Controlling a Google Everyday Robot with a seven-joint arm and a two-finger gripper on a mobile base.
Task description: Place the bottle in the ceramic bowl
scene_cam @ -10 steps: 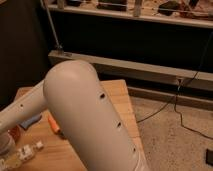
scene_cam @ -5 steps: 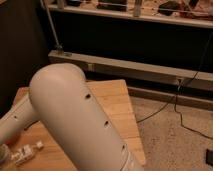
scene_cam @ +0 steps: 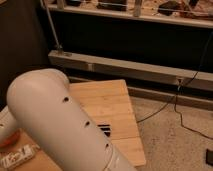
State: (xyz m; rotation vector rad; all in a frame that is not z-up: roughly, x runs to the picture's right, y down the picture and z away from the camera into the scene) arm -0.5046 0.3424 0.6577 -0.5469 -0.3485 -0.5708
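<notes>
The bottle point(scene_cam: 18, 156) lies on its side at the lower left corner of the wooden table point(scene_cam: 107, 102); it is whitish with dark label markings. Just above it a reddish-orange rounded patch point(scene_cam: 8, 140) shows under the arm; it may be the ceramic bowl, but most of it is hidden. My thick white arm point(scene_cam: 60, 120) fills the lower left of the camera view and covers that part of the table. My gripper is not in view.
A small dark slotted object point(scene_cam: 104, 129) lies on the table beside the arm. The table's right edge drops to a speckled floor with a cable point(scene_cam: 170, 102) and a dark object point(scene_cam: 209, 157). A metal rack point(scene_cam: 130, 65) stands behind.
The arm has swung left and a little down across the view. It now covers more of the table's left side. The bottle has stayed where it lay.
</notes>
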